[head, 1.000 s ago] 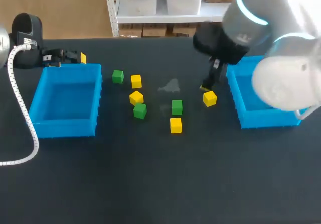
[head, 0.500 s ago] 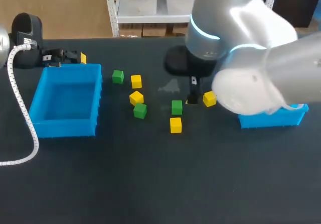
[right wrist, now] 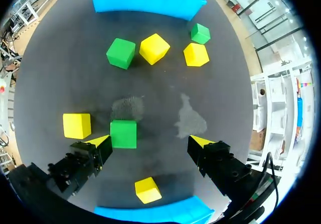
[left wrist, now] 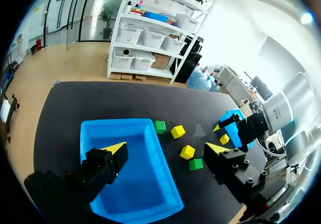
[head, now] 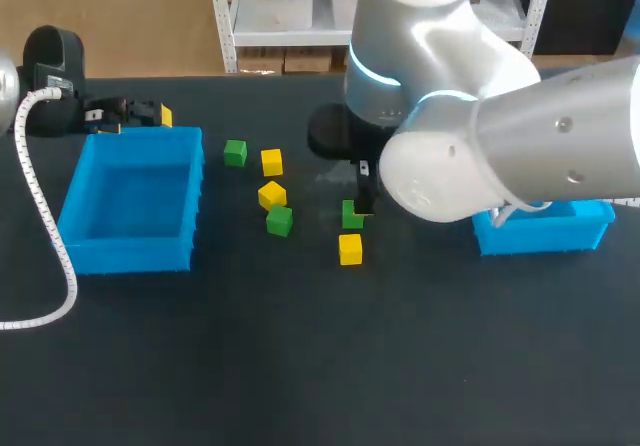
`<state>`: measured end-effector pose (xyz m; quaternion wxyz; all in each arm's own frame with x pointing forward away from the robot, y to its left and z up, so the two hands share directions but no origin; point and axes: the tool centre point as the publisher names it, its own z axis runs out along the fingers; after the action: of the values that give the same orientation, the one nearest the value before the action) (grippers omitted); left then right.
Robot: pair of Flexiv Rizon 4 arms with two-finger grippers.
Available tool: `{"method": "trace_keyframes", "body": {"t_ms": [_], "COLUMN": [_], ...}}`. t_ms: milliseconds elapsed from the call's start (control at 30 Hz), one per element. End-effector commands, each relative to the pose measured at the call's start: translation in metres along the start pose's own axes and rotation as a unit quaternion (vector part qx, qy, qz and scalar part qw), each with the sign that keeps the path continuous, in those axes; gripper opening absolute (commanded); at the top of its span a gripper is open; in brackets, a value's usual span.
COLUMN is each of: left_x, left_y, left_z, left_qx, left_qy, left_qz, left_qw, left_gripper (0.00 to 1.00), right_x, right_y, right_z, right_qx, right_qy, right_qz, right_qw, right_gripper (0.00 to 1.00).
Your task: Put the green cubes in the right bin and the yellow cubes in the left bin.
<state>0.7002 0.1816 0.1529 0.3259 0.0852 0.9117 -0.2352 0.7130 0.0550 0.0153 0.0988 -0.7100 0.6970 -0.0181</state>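
The right gripper (right wrist: 149, 141) is open wide over the green cube (head: 348, 218) near the middle of the frame. The cube sits close to one finger, so closing might push it away.

From above, the right arm (head: 450, 156) covers most of the right bin (head: 545, 228) and half a green cube (head: 348, 218). The yellow cube (right wrist: 148, 190) by that bin is hidden there.
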Motion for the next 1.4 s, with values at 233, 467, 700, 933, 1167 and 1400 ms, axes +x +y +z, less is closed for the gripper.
{"method": "trace_keyframes", "body": {"t_ms": [233, 467, 700, 933, 1167, 1400], "left_x": [0.002, 0.002, 0.002, 0.002, 0.002, 0.002], "left_y": [0.002, 0.002, 0.002, 0.002, 0.002, 0.002], "left_z": [0.0, 0.0, 0.0, 0.0, 0.0, 0.0], "left_qx": [0.006, 0.006, 0.006, 0.006, 0.006, 0.006], "left_qy": [-0.003, -0.003, -0.003, -0.003, -0.003, -0.003], "left_qz": [0.001, 0.001, 0.001, 0.001, 0.001, 0.001], "left_qw": [1.0, 1.0, 1.0, 1.0, 1.0, 1.0], "left_gripper": [1.0, 1.0, 1.0, 1.0, 1.0, 1.0], "right_x": [-0.003, 0.0, 0.0, 0.001, 0.006, 0.013], "right_y": [0.016, 0.023, 0.026, 0.031, 0.028, 0.018], "right_z": [0.006, 0.013, 0.018, 0.023, 0.021, 0.01], "right_qx": [-0.002, 0.0, 0.003, 0.003, 0.008, 0.024], "right_qy": [0.016, 0.022, 0.024, 0.031, 0.036, 0.033], "right_qz": [-0.012, -0.008, -0.006, -0.005, 0.004, 0.036], "right_qw": [1.0, 1.0, 1.0, 0.999, 0.999, 0.999], "right_gripper": [1.0, 1.0, 1.0, 0.44, 0.0, 0.0]}}
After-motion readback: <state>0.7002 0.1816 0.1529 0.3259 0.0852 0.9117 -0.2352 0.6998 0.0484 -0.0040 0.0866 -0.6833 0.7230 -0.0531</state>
